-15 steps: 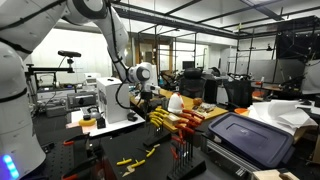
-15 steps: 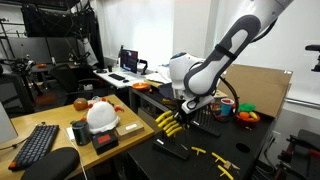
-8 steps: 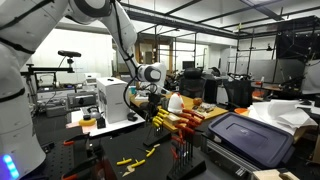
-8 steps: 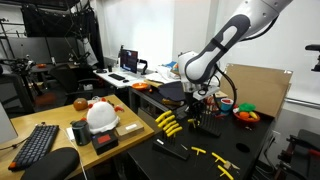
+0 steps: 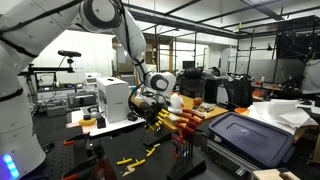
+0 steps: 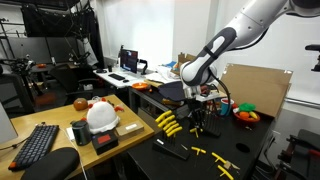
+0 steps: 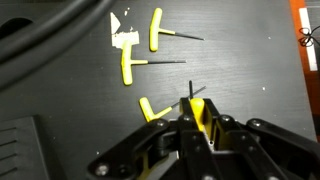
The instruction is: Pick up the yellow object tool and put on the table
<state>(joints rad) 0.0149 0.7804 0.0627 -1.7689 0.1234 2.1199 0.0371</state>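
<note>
Black matte lab table, cluttered benches behind. Gripper clamped on yellow-handled tool, held above table. Three loose yellow T-handle keys lie ahead, thin dark shafts; white scrap beside them.

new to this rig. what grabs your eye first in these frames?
The white arm arcs down from the top corner over a black table, its fingers shut on a yellow tool. More yellow-handled tools lie loose on the table just beyond it in the wrist view. A white helmet stands out among the clutter toward the left of an exterior view.
</note>
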